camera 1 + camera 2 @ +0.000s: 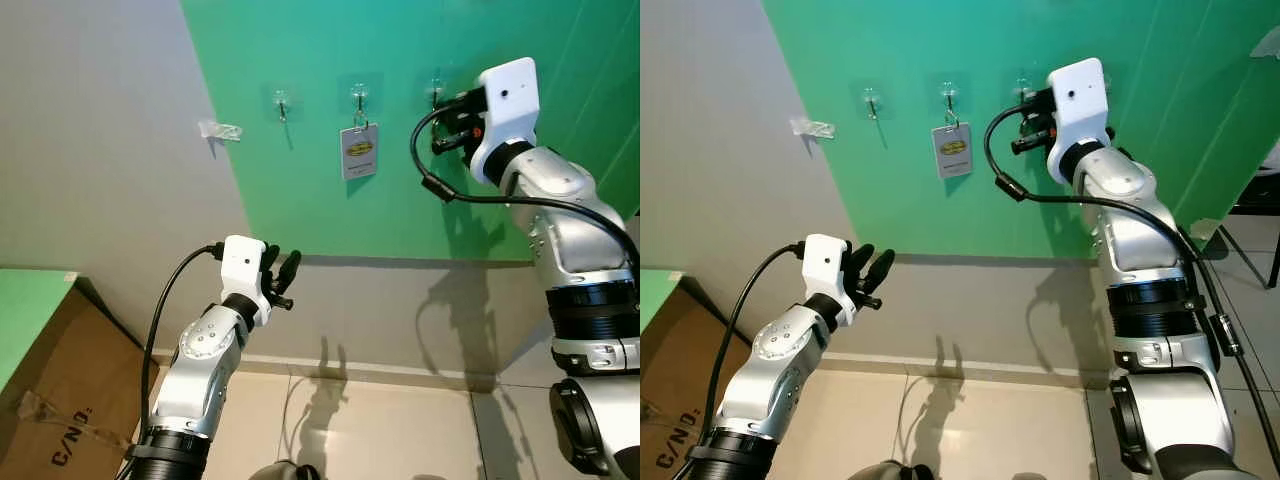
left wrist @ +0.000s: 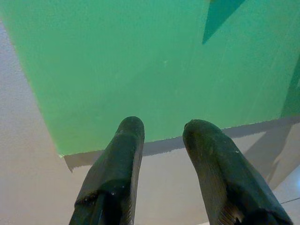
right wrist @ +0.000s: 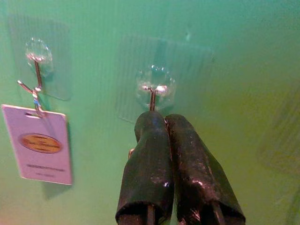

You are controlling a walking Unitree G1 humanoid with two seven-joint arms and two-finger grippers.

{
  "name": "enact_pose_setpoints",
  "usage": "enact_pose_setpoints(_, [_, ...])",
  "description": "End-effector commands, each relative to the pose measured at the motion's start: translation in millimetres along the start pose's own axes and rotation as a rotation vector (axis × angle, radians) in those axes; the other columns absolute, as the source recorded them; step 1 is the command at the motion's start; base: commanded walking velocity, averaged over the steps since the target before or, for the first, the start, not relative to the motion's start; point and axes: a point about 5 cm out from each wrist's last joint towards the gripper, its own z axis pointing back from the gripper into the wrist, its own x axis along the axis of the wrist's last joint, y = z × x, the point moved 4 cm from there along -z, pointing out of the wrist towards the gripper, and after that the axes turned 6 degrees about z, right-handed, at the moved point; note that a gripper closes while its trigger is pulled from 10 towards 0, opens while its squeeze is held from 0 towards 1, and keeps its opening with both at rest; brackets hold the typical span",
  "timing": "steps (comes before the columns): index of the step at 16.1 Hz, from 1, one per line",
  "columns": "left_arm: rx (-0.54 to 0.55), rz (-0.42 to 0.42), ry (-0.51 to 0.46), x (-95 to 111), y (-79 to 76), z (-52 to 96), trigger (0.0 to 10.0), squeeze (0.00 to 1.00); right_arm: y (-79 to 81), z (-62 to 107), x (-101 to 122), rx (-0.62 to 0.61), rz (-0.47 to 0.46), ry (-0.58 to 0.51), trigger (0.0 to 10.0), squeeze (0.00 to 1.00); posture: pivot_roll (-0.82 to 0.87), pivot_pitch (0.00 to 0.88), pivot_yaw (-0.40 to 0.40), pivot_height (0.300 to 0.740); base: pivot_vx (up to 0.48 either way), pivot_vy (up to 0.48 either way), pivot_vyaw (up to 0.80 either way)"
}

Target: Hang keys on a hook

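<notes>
Three clear stick-on hooks sit in a row on the green wall (image 1: 300, 200). The middle hook (image 3: 37, 54) carries a white card tag (image 3: 40, 143) on a small ring. My right gripper (image 3: 161, 117) is raised to the wall, shut, with its tips just under the right hook (image 3: 152, 89). A thin pale sliver shows beside one finger; I cannot tell what it is, or whether any keys hang from that gripper (image 1: 447, 120). The left hook (image 1: 282, 100) is bare. My left gripper (image 1: 285, 272) is held up lower down, away from the hooks, open with nothing between its fingers (image 2: 117, 164).
A piece of clear tape (image 1: 220, 130) sticks to the grey wall left of the hooks. A cardboard box (image 1: 60, 400) stands at the lower left under a green surface (image 1: 25, 320). Tiled floor (image 1: 380, 430) runs along the wall's foot.
</notes>
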Motion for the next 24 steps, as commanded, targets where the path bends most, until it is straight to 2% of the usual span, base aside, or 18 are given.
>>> enact_pose_setpoints(1, [0.006,-0.007,0.008,0.3,2.0,0.6,10.0,0.00,-1.1,-1.5,3.2,-0.016,0.030,-0.013,0.0,0.00,-0.24,0.013,0.102,0.740,0.000,0.000,0.00])
enact_pose_setpoints(4, [0.008,-0.004,0.008,-0.2,2.0,0.6,10.0,0.00,-5.4,-1.8,1.4,-0.043,-0.001,-0.014,0.0,0.00,-0.24,0.015,0.099,0.740,0.000,0.000,0.00])
enact_pose_setpoints(6, [0.008,-0.004,0.009,-0.6,1.3,0.4,10.0,0.00,-7.3,-2.5,2.6,-0.037,-0.162,-0.016,0.0,0.00,-0.24,0.017,0.097,0.740,0.000,0.000,0.00])
enact_pose_setpoints(7, [0.007,-0.005,0.010,-0.6,1.3,0.3,10.0,0.00,-8.7,-2.3,3.8,-0.009,-0.276,-0.001,0.0,0.00,-0.24,0.017,0.097,0.740,0.000,0.000,0.00])
enact_pose_setpoints(8, [0.007,-0.008,0.010,-0.3,1.2,-0.1,10.0,0.00,-6.9,-0.4,3.3,0.040,-0.304,0.017,0.0,0.00,-0.24,0.021,0.100,0.740,0.000,0.000,0.00])
enact_pose_setpoints(10, [-0.043,-0.044,0.036,-0.1,-1.5,-0.6,10.0,0.00,-11.9,6.7,2.6,0.102,-0.289,0.030,0.0,0.00,-0.24,0.028,0.101,0.740,0.000,0.000,0.00])
enact_pose_setpoints(11, [-0.096,-0.069,0.069,2.3,2.2,-0.6,10.0,0.00,-19.9,12.0,2.2,0.125,-0.275,0.036,0.0,0.00,-0.25,0.027,0.100,0.740,0.000,0.000,0.00])
enact_pose_setpoints(13, [-0.123,-0.081,0.074,12.9,11.4,-2.1,10.0,0.00,-29.6,16.3,3.3,0.141,-0.269,0.050,0.0,0.00,-0.25,0.026,0.101,0.740,0.000,0.000,0.00])
enact_pose_setpoints(16, [-0.125,-0.093,0.077,18.2,15.9,-6.1,10.0,0.00,-20.7,23.9,18.3,0.253,-0.307,0.009,0.0,0.00,-0.26,0.013,0.109,0.740,0.000,0.000,0.00])
enact_pose_setpoints(17, [-0.149,-0.097,0.088,15.3,10.0,-6.6,10.0,0.00,-9.1,30.8,25.3,0.341,-0.337,-0.020,0.0,0.00,-0.26,0.010,0.109,0.740,0.000,0.000,0.00])
enact_pose_setpoints(19, [-0.168,-0.091,0.101,10.4,4.8,-6.3,10.0,0.00,-13.8,28.6,25.1,0.290,-0.329,-0.044,0.0,0.00,-0.26,0.008,0.111,0.740,0.000,0.000,0.00])
enact_pose_setpoints(21, [-0.176,-0.087,0.109,6.7,2.1,-5.8,10.0,0.00,-23.7,22.8,16.6,0.172,-0.242,-0.028,0.0,0.00,-0.26,0.008,0.108,0.740,0.000,0.000,0.00])
enact_pose_setpoints(23, [-0.179,-0.080,0.112,4.9,0.2,-5.2,10.0,0.00,-20.2,23.1,20.0,0.170,-0.289,-0.053,0.0,0.00,-0.26,0.010,0.106,0.740,0.000,0.000,0.00])
enact_pose_setpoints(24, [-0.183,-0.076,0.113,4.1,-1.7,-4.6,10.0,0.00,-14.6,23.9,27.0,0.211,-0.378,-0.079,0.0,0.00,-0.26,0.010,0.106,0.740,0.000,0.000,0.00])
